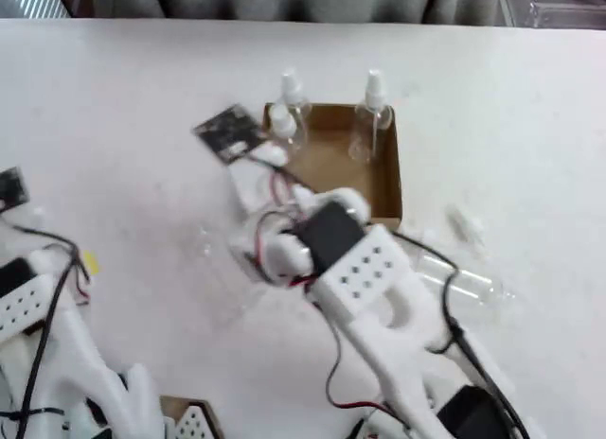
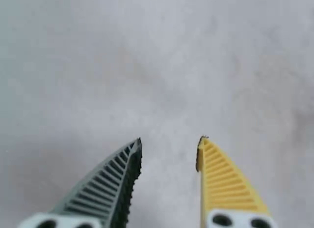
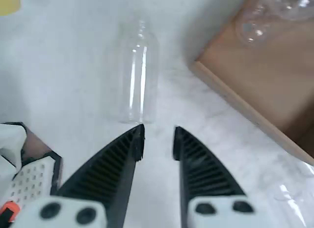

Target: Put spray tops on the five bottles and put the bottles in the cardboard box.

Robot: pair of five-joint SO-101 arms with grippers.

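- Cardboard box point(image 1: 336, 165): brown, open-topped, shallow; stands mid-bench toward the far side.
- Capped bottles point(image 1: 372, 117): three, clear, each with a white spray top; upright inside the box, along its far wall and left side.
- Uncapped bottle point(image 3: 139, 73): clear, bare neck, lying on its side on the bench; beside the box, just ahead of the right jaws and apart from them.
- Second loose bottle point(image 1: 464, 280): clear, lying on the bench to the right of the box; one end is hidden behind the right arm point(image 1: 365, 269), so whether it has a top cannot be told.
- Small pale object point(image 1: 464, 221): on the bench right of the box; too faint to identify.
- Right jaws: black, ribbed, parted by a narrow gap, gripping nothing.
- Left jaws: one grey, one yellow, set wider apart, empty, above bare bench point(image 2: 157, 51).
- Right arm: white with a black motor; covers the box's near edge in the high view.
- Dark flat piece point(image 1: 230, 134): just beside the box's left wall; its nature is unclear.
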